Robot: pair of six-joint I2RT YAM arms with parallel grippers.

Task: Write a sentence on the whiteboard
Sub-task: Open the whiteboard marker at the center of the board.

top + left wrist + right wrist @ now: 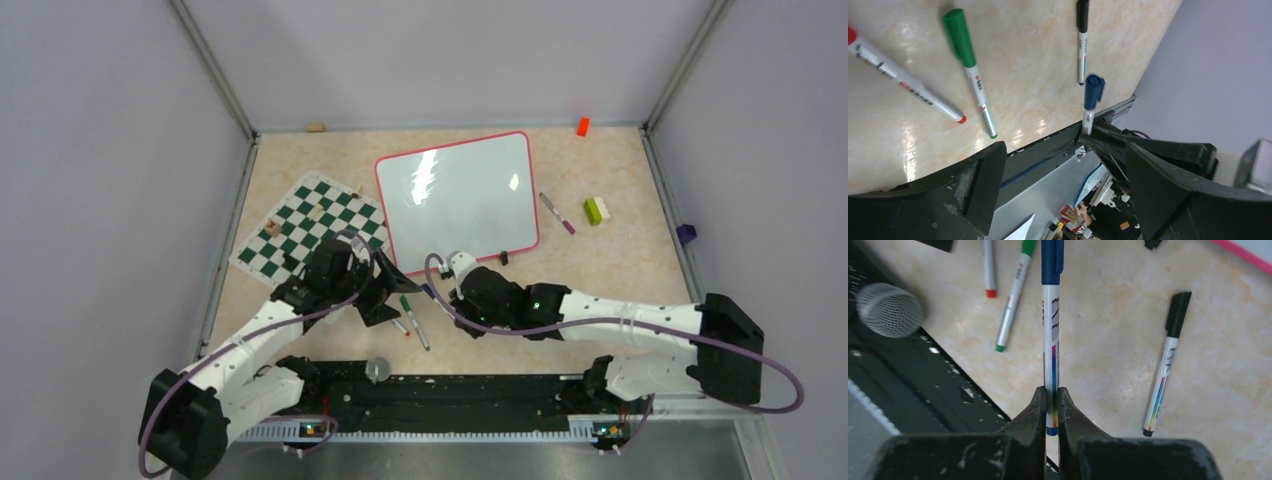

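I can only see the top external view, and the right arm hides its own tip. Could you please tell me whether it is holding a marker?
Observer: Yes. In the right wrist view, the right end effector is shut on the blue marker, gripping near its tail end.
Operator: Thank you. Is the cap off?
Observer: No, the blue cap is on.
Operator: And the other arm?
Observer: In its wrist view, the left end effector is open and holds nothing.

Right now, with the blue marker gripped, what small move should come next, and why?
Probably bring the open left gripper onto the blue cap to pull it off: the right gripper is shut on the blue marker, cap on, and the whiteboard is blank.
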